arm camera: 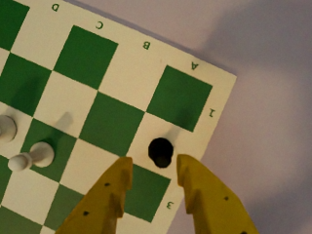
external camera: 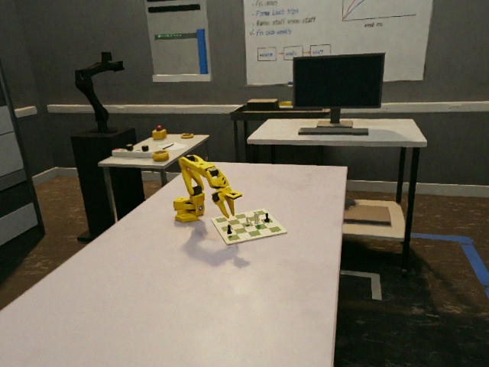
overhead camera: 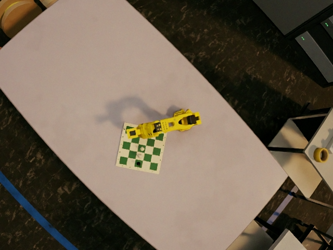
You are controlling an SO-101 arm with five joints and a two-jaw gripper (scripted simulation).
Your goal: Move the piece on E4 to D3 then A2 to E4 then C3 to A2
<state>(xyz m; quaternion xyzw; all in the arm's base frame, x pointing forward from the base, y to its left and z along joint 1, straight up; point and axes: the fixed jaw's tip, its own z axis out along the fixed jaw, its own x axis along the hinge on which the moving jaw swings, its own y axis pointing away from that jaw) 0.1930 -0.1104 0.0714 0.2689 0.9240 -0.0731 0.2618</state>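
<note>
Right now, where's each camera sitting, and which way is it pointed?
Top: high overhead, facing down on the chessboard; the yellow arm shows from above, base included.
Exterior: off to the side, above table height, looking across the table toward the monitor; the whole arm shows.
Wrist: on the arm near the gripper, facing down past its fingertips; only those show.
Shared: all three views see the chessboard; top and exterior share the arm.

Arm (overhead camera: 171,123) (external camera: 203,167): yellow plastic look. Tabletop (overhead camera: 188,174) (external camera: 237,308): smooth, matt. Black piece (overhead camera: 138,163) (arm camera: 160,150): dark, plastic-like.
</note>
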